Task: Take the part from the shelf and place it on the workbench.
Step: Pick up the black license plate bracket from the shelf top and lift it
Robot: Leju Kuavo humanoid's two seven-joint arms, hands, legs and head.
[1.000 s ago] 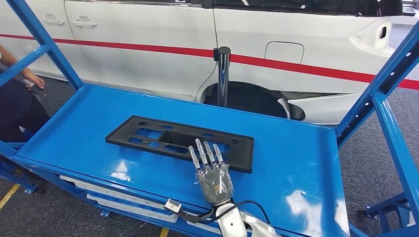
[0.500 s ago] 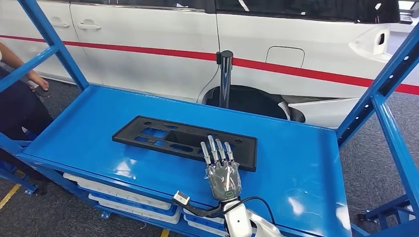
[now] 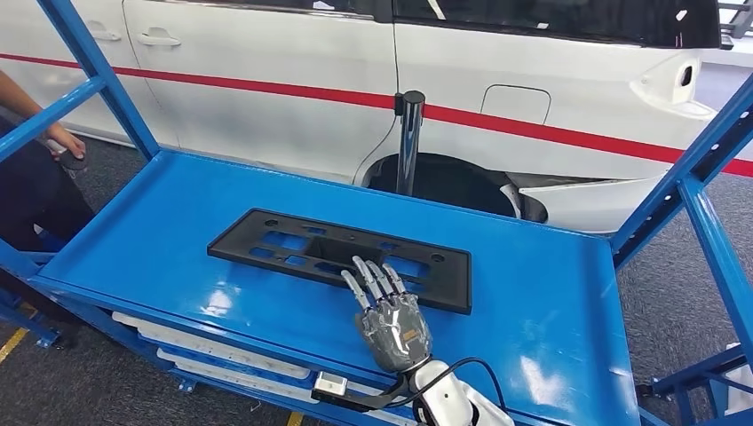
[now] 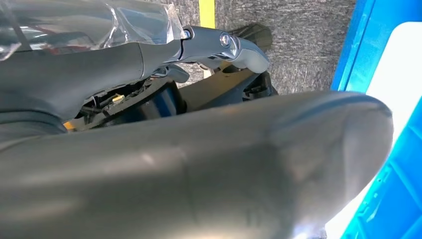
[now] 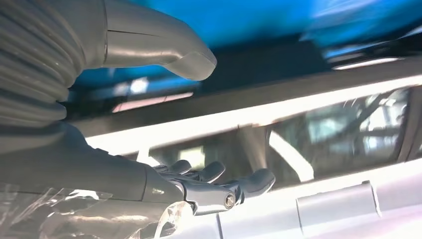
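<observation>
One flat black rectangular plastic part (image 3: 340, 256) with cut-out openings. One blue metal shelf (image 3: 550, 293). One white car with a red stripe (image 3: 533, 80). One black upright post (image 3: 408, 142). One person (image 3: 31, 182). Two robot hands: right hand (image 3: 391, 321), left hand (image 4: 199, 164).

A glossy blue shelf (image 3: 160, 231) with a raised rim, framed by blue uprights, carries one thing: a flat black part (image 3: 302, 248), long and rectangular with cut-out openings, lying flat. The part's near edge sits under the tips of the fingers (image 3: 371, 280); bare shelf surface spreads to both sides of them.
</observation>
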